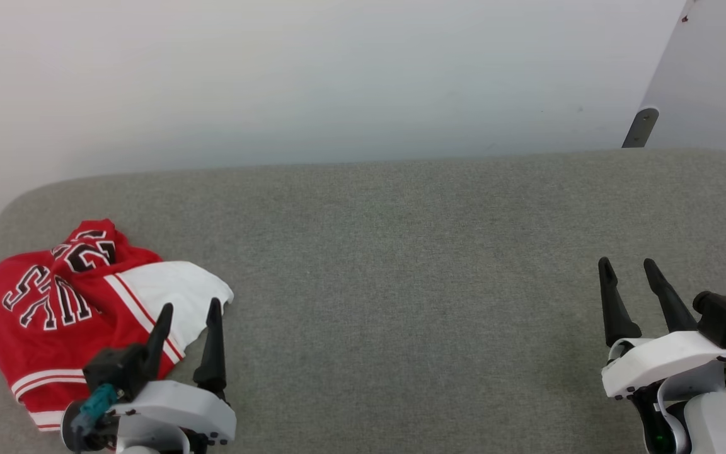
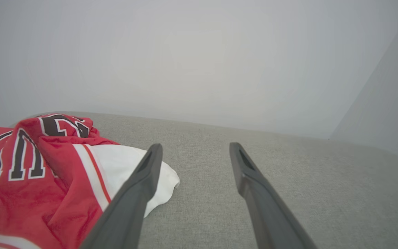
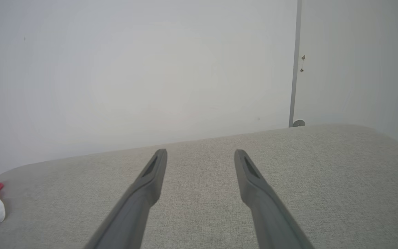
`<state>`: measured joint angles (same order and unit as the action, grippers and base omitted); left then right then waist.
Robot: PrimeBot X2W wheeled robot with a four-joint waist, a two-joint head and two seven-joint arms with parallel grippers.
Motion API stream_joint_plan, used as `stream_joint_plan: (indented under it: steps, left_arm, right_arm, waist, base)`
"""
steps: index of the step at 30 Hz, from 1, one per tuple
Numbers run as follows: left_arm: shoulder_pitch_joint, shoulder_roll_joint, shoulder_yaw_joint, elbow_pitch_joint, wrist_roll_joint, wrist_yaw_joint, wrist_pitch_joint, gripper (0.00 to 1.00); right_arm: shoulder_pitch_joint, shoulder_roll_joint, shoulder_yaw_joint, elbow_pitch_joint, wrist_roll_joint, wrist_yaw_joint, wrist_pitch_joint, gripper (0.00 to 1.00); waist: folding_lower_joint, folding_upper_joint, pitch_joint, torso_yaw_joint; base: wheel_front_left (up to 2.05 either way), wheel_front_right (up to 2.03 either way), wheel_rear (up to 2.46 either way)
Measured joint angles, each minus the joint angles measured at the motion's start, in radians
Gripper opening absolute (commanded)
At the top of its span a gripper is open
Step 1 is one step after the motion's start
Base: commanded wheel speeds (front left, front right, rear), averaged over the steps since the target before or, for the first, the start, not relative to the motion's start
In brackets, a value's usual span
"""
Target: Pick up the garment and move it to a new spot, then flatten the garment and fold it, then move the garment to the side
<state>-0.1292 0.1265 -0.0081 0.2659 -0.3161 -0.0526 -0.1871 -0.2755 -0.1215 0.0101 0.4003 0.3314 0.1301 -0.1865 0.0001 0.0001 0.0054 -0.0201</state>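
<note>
Far left of the grey padded surface (image 1: 401, 252): the garment (image 1: 54, 315), crumpled in a heap, long axis roughly near-to-far, white sleeve spilling rightward. Just right of it — the left gripper (image 1: 191, 304), jaws wide and empty, tips at the sleeve's edge. Well apart at the right, the right gripper (image 1: 626, 261), likewise spread, holding nothing. Nearer for the pick: the left arm.

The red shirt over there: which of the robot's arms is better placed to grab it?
The left arm. Its jaws stand open beside the crumpled garment, while the right arm sits far across the grey surface.
</note>
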Motion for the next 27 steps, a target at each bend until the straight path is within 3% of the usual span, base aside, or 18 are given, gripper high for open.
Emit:
stream_joint_plan:
  steps: [27]
  left_arm:
    - [-0.016,-0.003,0.020,0.070,0.161,0.001,-0.054,1.00]
  right_arm:
    - [-0.023,0.003,-0.025,0.046,-0.122,0.000,-0.055,1.00]
  waist:
    - [-0.0001,0.0000,-0.002,-0.005]
  base:
    - [0.00,0.00,0.00]
